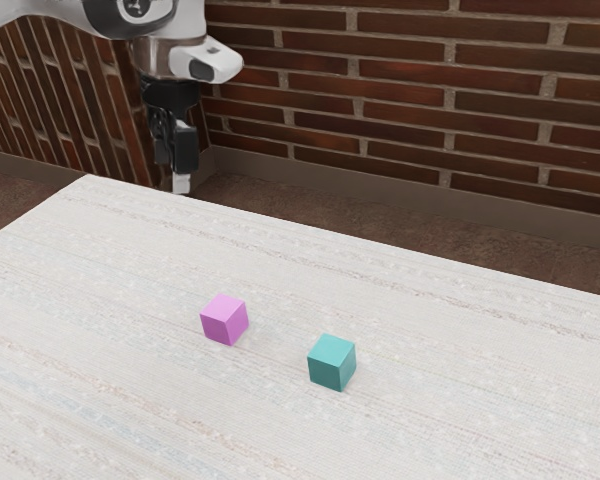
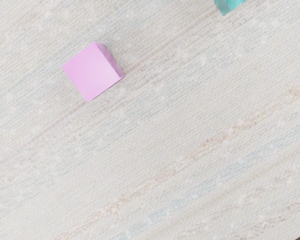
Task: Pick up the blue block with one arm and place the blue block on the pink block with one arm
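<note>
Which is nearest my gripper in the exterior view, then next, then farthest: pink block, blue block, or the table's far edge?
1. The table's far edge, just below the gripper.
2. The pink block, mid-table.
3. The blue block, beyond it toward the exterior view's right.

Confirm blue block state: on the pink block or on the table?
On the table. The blue block rests flat on it, apart from the pink block, bare tabletop between them.
</note>
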Tool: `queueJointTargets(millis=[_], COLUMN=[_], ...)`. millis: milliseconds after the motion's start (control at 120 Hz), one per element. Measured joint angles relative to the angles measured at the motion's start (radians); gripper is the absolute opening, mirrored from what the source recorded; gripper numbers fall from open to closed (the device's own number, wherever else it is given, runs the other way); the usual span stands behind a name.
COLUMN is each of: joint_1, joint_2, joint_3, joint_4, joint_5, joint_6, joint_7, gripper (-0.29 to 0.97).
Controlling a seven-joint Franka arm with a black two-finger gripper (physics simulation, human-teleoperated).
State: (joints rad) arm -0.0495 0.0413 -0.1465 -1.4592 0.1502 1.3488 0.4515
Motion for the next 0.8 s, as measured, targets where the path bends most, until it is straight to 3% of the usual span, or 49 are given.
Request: queueJointTargets(millis=[183,350,567,800], joint_1=[-0.007,0.034,0.074,-0.055], joint_2=[-0.007,-0.008,0.011,0.123], joint_3=[-0.02,-0.028,-0.027,-0.029], joint_4=[-0.01,-0.158,-0.323,-0.306], joint_5=[-0.009,-0.035,-0.089,-0.105], joint_6=[0.049,0.102,0.347,0.48], joint_7=[0.065,0.162,0.434,0.674], gripper=[0.68,0.68,0.68,0.68])
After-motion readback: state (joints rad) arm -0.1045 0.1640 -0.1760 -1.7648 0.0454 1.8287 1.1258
